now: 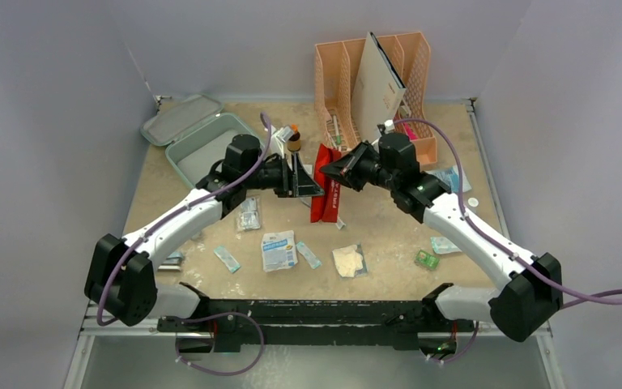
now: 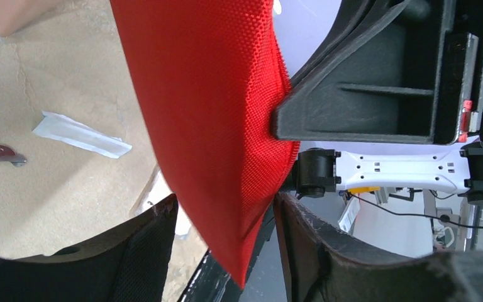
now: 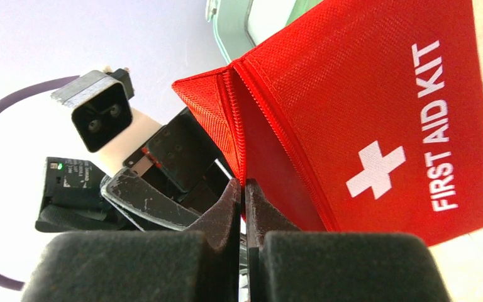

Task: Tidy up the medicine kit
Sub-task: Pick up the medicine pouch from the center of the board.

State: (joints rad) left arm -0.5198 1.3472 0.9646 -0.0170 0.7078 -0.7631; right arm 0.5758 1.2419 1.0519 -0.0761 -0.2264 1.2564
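The medicine kit point(image 1: 198, 142), a mint-green case, lies open at the back left with its lid point(image 1: 180, 120) folded back; a sliver of the medicine kit point(image 3: 229, 28) also shows in the right wrist view. A red first-aid pouch point(image 1: 325, 185) hangs upright above mid-table between both arms. My right gripper point(image 3: 242, 189) is shut on the pouch point(image 3: 377, 107) at its zipped edge. My left gripper point(image 2: 226, 214) is open, its jaws straddling the lower corner of the pouch point(image 2: 214, 113), with a gap on the left side. From above, the left gripper point(image 1: 311, 185) and the right gripper point(image 1: 330, 172) meet at the pouch.
A peach file organizer point(image 1: 377, 81) holding a white booklet stands at the back. A brown bottle point(image 1: 294, 139) stands beside the case. Sachets lie scattered on the tabletop: a blue-white one point(image 1: 279, 250), a tan one point(image 1: 348, 261), a green one point(image 1: 427, 258).
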